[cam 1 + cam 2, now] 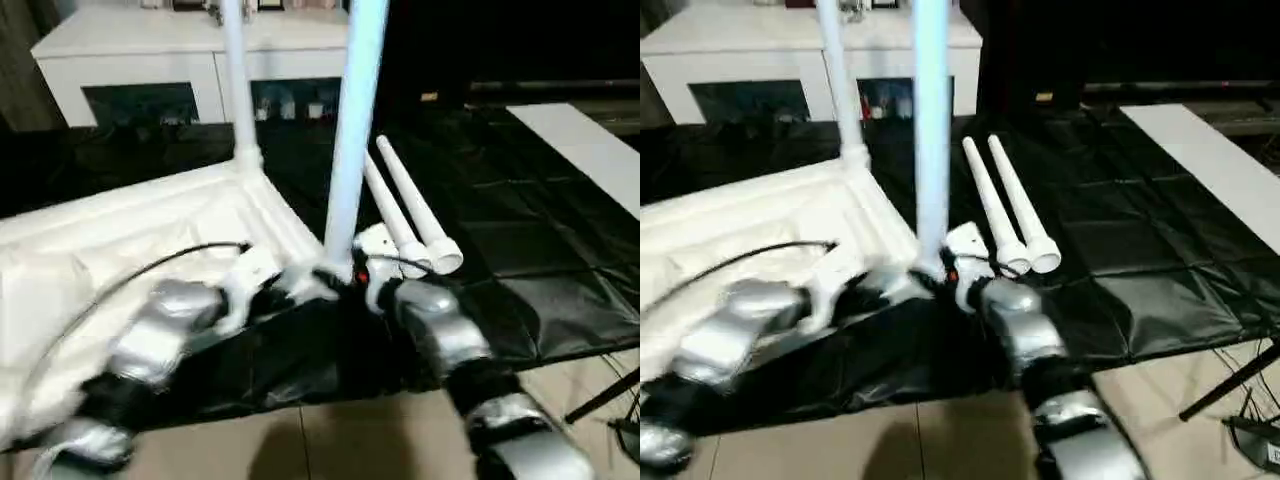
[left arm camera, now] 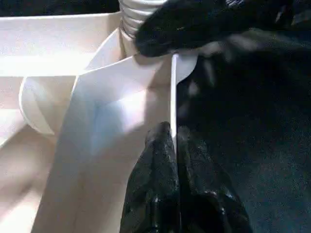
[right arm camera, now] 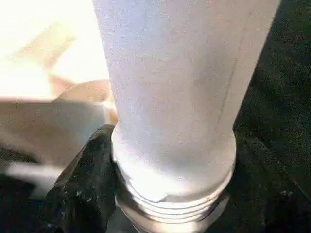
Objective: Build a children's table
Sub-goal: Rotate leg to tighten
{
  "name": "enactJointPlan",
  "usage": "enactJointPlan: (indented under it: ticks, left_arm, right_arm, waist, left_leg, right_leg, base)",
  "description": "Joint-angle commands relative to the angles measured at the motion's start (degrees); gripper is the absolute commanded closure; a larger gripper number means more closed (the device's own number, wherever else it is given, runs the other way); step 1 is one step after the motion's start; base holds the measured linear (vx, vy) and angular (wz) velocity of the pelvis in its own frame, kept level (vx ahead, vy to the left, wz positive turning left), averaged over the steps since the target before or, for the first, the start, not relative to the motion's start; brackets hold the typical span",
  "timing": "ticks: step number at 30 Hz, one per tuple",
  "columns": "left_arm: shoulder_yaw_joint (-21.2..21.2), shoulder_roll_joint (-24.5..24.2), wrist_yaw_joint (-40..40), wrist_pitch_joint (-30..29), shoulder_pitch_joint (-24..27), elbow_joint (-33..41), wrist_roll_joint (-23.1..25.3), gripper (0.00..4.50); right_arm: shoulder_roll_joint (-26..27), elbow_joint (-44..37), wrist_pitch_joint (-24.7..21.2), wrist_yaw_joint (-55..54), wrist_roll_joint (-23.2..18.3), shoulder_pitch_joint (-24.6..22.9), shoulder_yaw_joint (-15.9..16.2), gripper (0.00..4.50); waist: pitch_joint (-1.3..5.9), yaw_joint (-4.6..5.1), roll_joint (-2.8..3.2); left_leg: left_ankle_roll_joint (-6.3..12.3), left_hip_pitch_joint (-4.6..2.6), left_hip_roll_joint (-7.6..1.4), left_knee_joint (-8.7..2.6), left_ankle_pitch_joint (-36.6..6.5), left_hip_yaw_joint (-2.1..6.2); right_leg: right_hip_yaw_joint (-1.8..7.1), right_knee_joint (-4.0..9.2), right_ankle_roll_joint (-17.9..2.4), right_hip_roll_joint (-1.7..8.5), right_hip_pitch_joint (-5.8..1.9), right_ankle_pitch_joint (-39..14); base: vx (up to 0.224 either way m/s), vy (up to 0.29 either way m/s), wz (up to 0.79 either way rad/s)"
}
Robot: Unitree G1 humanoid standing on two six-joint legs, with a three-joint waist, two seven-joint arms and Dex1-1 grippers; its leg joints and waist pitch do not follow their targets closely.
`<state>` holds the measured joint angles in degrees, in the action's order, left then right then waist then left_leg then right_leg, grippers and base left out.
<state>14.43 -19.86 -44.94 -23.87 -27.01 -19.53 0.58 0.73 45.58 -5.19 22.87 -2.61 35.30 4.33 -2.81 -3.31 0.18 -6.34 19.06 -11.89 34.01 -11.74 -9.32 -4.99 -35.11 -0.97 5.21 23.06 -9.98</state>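
A: Tabletop [image 1: 150, 225] underside up on black sheet [image 1: 520, 250]. Two legs upright in corner sockets, near leg [image 1: 352, 140], far leg [image 1: 238, 80]; two spare legs [image 1: 1015, 210] flat beside.

B: Left wrist view: left gripper [image 2: 175, 145] pinching tabletop's thin rim. Right wrist view: threads at near leg's base, right gripper [image 3: 146, 194] clamped around it.

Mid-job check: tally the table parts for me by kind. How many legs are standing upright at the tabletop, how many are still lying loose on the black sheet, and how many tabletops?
Legs standing upright at the tabletop: 2, the far leg and the near leg
Legs lying loose on the black sheet: 2, first loose leg and second loose leg
Tabletop: 1
Total: 5 parts
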Motion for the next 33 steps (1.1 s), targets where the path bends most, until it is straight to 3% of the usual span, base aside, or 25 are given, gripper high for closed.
enactJointPlan:
  ticks: [1,4,8,9,12,14,16,18,20,25,26,28,33]
  left_arm:
    - [-1.65,2.40,7.33,-1.43,-0.95,-2.82,0.65,4.50]
    - [-2.66,6.40,14.36,-1.99,-3.02,-5.62,1.96,4.50]
    - [-2.66,9.30,18.15,-1.44,-4.20,-7.42,3.42,4.50]
    - [-2.43,9.34,17.97,-1.27,-4.21,-7.38,3.49,4.50]
    - [-2.31,8.17,16.74,-1.16,-3.42,-6.47,3.53,4.50]
    - [-2.34,6.72,15.10,-0.73,-2.57,-5.79,3.47,4.50]
    - [-2.36,5.20,12.72,-0.14,-1.44,-4.74,3.16,4.50]
    - [-1.87,3.16,8.55,1.58,0.20,-3.02,2.43,4.50]
    - [-1.65,0.91,2.55,3.26,2.61,-0.20,0.24,4.50]
    - [-0.51,-2.27,-3.30,4.80,4.79,2.31,-1.35,4.50]
    - [0.45,-4.63,-7.43,5.60,5.97,4.15,-2.48,4.50]
    - [1.27,-6.39,-10.52,6.31,6.69,5.34,-3.08,4.50]
    - [1.10,-8.38,-15.38,5.32,7.71,7.92,-5.05,4.50]
  right_arm:
    - [1.99,2.46,-1.69,-6.27,-1.19,-0.04,-2.09,1.78]
    - [6.02,6.26,-0.59,-15.10,-2.43,1.70,-4.76,1.78]
    - [9.64,10.05,1.83,-12.56,-0.83,3.56,-2.58,1.78]
    - [9.86,10.03,2.36,-11.32,-0.64,3.62,-2.10,1.43]
    - [9.62,8.82,2.96,-9.41,-1.69,3.81,-3.02,1.03]
    - [8.63,8.09,3.85,-8.46,-1.47,3.98,-2.99,1.02]
    - [7.33,7.24,4.55,-6.54,-1.35,4.05,-2.57,0.72]
    - [5.18,5.29,4.49,-3.07,-0.75,3.60,-1.31,0.72]
    - [1.71,2.23,3.49,3.83,0.18,2.18,1.12,0.72]
    - [-2.50,-2.03,3.98,12.64,1.36,-0.30,4.13,0.72]
    - [-5.82,-5.58,4.34,19.33,0.90,-2.12,5.73,0.72]
    - [-7.44,-7.49,4.45,22.41,0.34,-2.94,6.32,0.72]
    - [-9.81,-10.16,4.21,26.99,-1.22,-3.66,7.01,0.72]
  waist:
    - [3.04,0.27,0.49]
    - [3.13,0.34,0.51]
    - [3.17,0.44,0.41]
    - [3.20,0.36,0.32]
    - [3.24,0.35,0.33]
    - [3.25,0.39,0.42]
    - [3.36,1.06,0.50]
    - [3.36,1.45,0.61]
    - [3.66,1.48,0.60]
    - [3.89,0.92,0.62]
    - [3.83,0.76,0.65]
    - [3.81,0.61,0.74]
    - [3.50,0.60,0.73]
  left_leg:
    - [-1.01,0.08,-0.60,-4.81,-17.38,0.02]
    - [-0.88,0.07,-0.41,-4.72,-17.35,-0.03]
    - [-0.14,0.54,-0.48,-4.84,-17.16,0.00]
    - [0.24,0.67,-0.47,-4.84,-16.88,0.02]
    - [0.90,0.75,-0.48,-4.85,-16.06,-0.06]
    - [1.16,0.83,-0.49,-4.89,-16.13,-0.02]
    - [1.16,1.50,-0.50,-5.03,-15.33,0.30]
    - [1.45,1.69,-0.59,-4.98,-14.34,0.39]
    - [2.54,1.13,-0.62,-4.55,-12.25,0.01]
    - [4.91,1.10,-0.71,-4.18,-7.13,-0.39]
    - [5.19,1.12,-0.68,-4.22,-6.80,-0.37]
    - [5.59,1.01,-0.88,-4.23,-7.03,-0.38]
    - [4.44,0.93,-0.98,-4.50,-9.52,-0.39]
  right_leg:
    - [2.67,5.34,-8.18,2.79,-2.26,-24.01]
    - [2.58,5.57,-7.15,2.71,-2.05,-24.73]
    - [2.51,5.41,-7.16,2.61,-2.25,-22.55]
    - [2.56,5.34,-7.14,2.71,-2.33,-22.33]
    - [2.63,5.23,-7.43,2.68,-2.37,-21.25]
    - [2.59,5.19,-7.58,2.71,-2.43,-21.09]
    - [2.47,4.89,-7.85,2.79,-2.96,-20.16]
    - [2.44,4.80,-8.50,2.78,-3.13,-18.32]
    - [2.60,4.50,-10.77,2.68,-2.92,-13.67]
    - [2.67,3.54,-14.07,2.59,-3.10,-5.94]
    - [2.57,3.53,-14.41,2.53,-3.22,-5.61]
    - [2.57,3.44,-14.50,2.49,-3.13,-5.46]
    - [2.66,3.80,-14.14,2.60,-3.07,-9.56]
  base:
    - [0.000,0.000,0.00]
    - [0.000,0.000,0.00]
    - [0.000,0.000,0.00]
    - [0.000,0.000,0.00]
    - [0.000,0.000,0.00]
    - [0.000,0.000,0.00]
    - [0.000,0.000,0.00]
    - [0.000,0.000,0.00]
    - [0.000,0.000,0.00]
    - [0.000,0.000,0.00]
    - [0.000,0.000,0.00]
    - [0.000,0.000,0.00]
    - [0.000,0.000,0.00]
